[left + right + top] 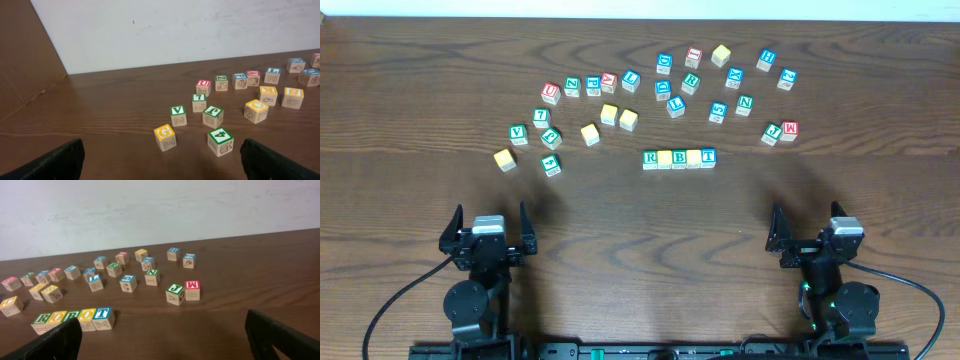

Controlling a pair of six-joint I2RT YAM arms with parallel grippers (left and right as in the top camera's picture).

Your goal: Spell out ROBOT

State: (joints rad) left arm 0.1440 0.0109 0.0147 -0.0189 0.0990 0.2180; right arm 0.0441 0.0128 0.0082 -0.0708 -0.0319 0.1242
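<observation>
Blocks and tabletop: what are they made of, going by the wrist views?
Blocks: look like pale, unvarnished wood. The sides are matte and light, with line drawings, and the top faces have painted colored borders and letters. Table: dark brown wood grain with a slight sheen. It could be veneer or laminate rather than solid wood; the pictures don't show which.

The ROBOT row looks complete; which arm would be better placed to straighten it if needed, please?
Probably the right. The ROBOT row lies nearer the right hand than the left hand, and it appears in the right wrist view, not the left. Both hands are open.
</observation>
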